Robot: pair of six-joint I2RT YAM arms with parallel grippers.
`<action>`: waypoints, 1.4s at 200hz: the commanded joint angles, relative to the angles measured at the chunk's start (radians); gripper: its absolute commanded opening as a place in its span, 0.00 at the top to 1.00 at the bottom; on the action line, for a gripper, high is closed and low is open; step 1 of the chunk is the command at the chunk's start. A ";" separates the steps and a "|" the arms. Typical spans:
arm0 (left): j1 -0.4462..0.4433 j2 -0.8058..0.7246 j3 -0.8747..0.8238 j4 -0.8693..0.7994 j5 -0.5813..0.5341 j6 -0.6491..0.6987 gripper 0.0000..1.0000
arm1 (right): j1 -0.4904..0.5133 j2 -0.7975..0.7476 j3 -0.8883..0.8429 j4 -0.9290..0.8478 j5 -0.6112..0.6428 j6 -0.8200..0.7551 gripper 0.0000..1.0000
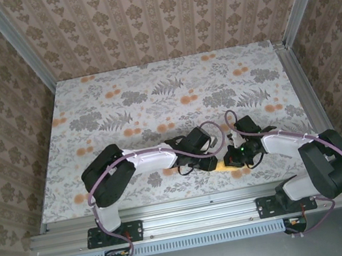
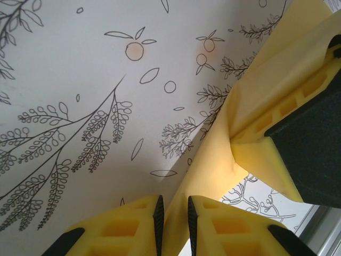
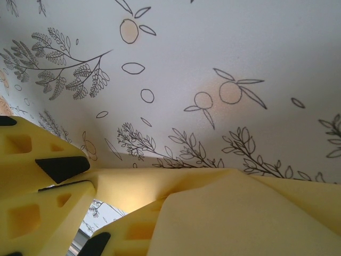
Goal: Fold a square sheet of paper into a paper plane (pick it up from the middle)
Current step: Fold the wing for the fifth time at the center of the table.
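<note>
The mustard-yellow square sheet of paper [image 1: 223,166] is folded into layers and held just above the table's near edge, between the two grippers. My left gripper [image 1: 211,160] comes from the left. In its wrist view the paper [image 2: 250,101] runs down between the black pads of the left gripper [image 2: 174,208] and fills the narrow gap. My right gripper [image 1: 236,156] is shut on the other end, its finger [image 2: 277,114] pressed on the paper. In the right wrist view the paper [image 3: 240,218] covers that gripper's finger [image 3: 125,233]. No paper plane shape can be made out.
The table is covered by a floral cloth [image 1: 172,94] with grey leaves and small orange flowers. An aluminium rail [image 1: 191,203] runs along the near edge just below the grippers. Patterned walls close in the back and both sides.
</note>
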 commanded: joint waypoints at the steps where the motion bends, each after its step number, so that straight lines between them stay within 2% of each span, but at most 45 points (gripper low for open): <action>1: -0.009 0.005 0.000 0.002 0.022 0.003 0.78 | 0.016 0.016 -0.044 -0.062 0.073 0.004 1.00; 50: -0.031 0.005 -0.002 -0.021 -0.001 0.028 0.80 | 0.016 0.016 -0.043 -0.063 0.084 0.007 1.00; 119: -0.058 0.033 0.023 -0.114 -0.108 0.091 0.81 | 0.017 0.016 -0.042 -0.068 0.083 0.009 1.00; 169: -0.073 0.046 0.022 -0.112 -0.097 0.105 0.80 | 0.016 -0.009 -0.042 -0.083 0.094 0.016 1.00; 218: -0.093 0.074 0.018 -0.142 -0.135 0.131 0.80 | 0.016 -0.030 -0.032 -0.082 0.088 0.025 1.00; 260: -0.098 0.084 0.006 -0.140 -0.143 0.141 0.79 | 0.015 -0.090 -0.013 -0.098 0.050 0.057 0.88; 280: -0.100 0.086 0.001 -0.138 -0.142 0.147 0.79 | 0.012 -0.117 -0.006 -0.111 0.031 0.070 0.85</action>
